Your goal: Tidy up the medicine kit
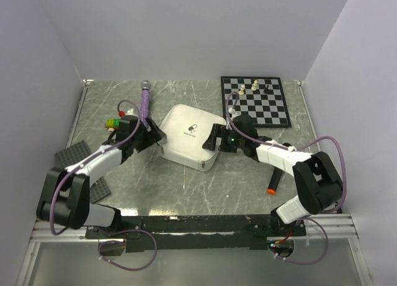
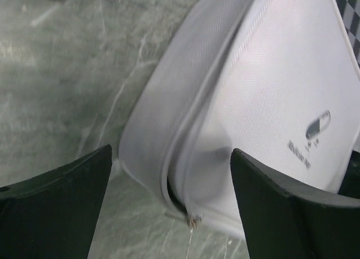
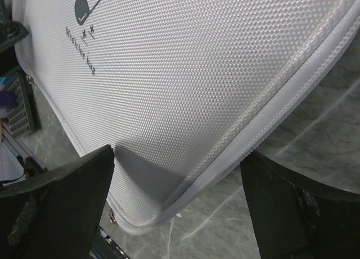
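Note:
The white medicine kit (image 1: 189, 137) lies flat in the middle of the table, lid facing up, pill logo (image 1: 191, 128) on top. My left gripper (image 1: 156, 136) is open at the kit's left corner. In the left wrist view the gripper (image 2: 171, 214) straddles that corner, where the zip gapes slightly by a small metal zip pull (image 2: 193, 219). My right gripper (image 1: 217, 139) is open at the kit's right corner. In the right wrist view its fingers (image 3: 62, 203) flank the rounded corner of the kit (image 3: 185, 73) without pinching it.
A black-and-white chessboard (image 1: 255, 101) with a few pieces (image 1: 254, 85) lies at the back right. A purple microphone (image 1: 145, 100) and small coloured bricks (image 1: 113, 123) sit at the back left, grey baseplates (image 1: 74, 154) at the left. An orange-tipped marker (image 1: 273, 182) lies near the right arm.

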Robot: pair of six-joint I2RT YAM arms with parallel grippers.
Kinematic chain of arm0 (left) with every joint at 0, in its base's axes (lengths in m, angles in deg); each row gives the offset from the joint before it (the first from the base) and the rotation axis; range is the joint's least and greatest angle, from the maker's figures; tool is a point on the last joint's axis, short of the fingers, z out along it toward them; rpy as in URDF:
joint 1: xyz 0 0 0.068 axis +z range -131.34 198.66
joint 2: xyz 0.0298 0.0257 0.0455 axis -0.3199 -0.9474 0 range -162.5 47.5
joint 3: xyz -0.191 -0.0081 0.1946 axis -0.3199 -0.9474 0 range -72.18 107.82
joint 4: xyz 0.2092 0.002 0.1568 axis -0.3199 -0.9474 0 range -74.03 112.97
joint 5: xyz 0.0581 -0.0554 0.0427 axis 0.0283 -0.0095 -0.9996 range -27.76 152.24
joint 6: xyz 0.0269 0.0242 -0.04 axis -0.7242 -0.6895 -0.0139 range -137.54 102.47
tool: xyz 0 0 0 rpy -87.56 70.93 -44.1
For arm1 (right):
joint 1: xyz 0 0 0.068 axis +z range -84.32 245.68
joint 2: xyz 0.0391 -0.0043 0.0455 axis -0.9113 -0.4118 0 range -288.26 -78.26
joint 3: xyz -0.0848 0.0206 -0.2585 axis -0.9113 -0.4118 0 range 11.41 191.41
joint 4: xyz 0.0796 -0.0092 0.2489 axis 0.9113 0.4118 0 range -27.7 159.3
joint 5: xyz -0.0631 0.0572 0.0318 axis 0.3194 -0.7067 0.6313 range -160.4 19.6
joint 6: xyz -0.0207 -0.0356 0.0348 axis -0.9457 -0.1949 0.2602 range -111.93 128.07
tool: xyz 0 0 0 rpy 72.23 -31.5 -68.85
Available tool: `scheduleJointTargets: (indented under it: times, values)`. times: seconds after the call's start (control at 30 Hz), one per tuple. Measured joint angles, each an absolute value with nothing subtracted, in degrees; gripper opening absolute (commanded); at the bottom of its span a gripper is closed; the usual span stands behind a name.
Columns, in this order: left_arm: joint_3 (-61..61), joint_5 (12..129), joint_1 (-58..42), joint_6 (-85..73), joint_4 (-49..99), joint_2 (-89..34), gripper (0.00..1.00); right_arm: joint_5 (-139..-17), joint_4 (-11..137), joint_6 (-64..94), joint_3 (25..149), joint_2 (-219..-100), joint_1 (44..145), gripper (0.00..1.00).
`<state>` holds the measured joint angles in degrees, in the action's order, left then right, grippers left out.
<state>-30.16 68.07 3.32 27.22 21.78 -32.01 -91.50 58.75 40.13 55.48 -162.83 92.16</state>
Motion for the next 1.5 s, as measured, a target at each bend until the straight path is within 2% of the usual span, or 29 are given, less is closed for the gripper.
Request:
scheduleJointTargets:
  times: [0.3, 0.47, 0.67, 0.73, 0.9, 1.2, 1.37, 1.5]
  values:
    - [-40.15, 70.49, 3.37, 30.17, 27.68, -22.67, 0.84, -93.90, 58.00, 38.12, 59.22, -168.01, 96.86, 0.97]
    - [-41.42, 68.81, 3.35, 30.65, 23.81, -15.72, 0.88, -92.40, 59.42, 37.37, 59.75, -167.86, 98.15, 1.00]
    - [-36.37, 61.92, 3.37, 27.44, 12.69, -5.08, 0.87, -83.11, 65.79, 35.06, 55.29, -155.36, 101.04, 0.99]
    - [-33.68, 60.57, 3.37, 26.50, 10.98, -4.38, 0.86, -79.15, 68.19, 33.90, 55.20, -150.46, 104.23, 0.95]
    - [-25.29, 62.86, 3.37, 25.88, 11.49, -11.72, 0.85, -71.63, 72.04, 34.64, 56.51, -148.14, 113.08, 0.86]
    - [-15.93, 76.39, 2.14, 25.67, 15.40, -35.83, 0.83, -57.56, 77.61, 41.79, 59.33, -157.91, 125.87, 0.88]
    - [-15.69, 76.92, 0.92, 24.75, 15.18, -38.72, 0.82, -53.16, 77.78, 45.28, 63.11, -162.59, 126.22, 0.92]
    - [-15.69, 75.54, 0.81, 24.09, 15.05, -38.72, 0.82, -49.73, 78.29, 46.71, 67.09, -166.53, 126.17, 0.88]
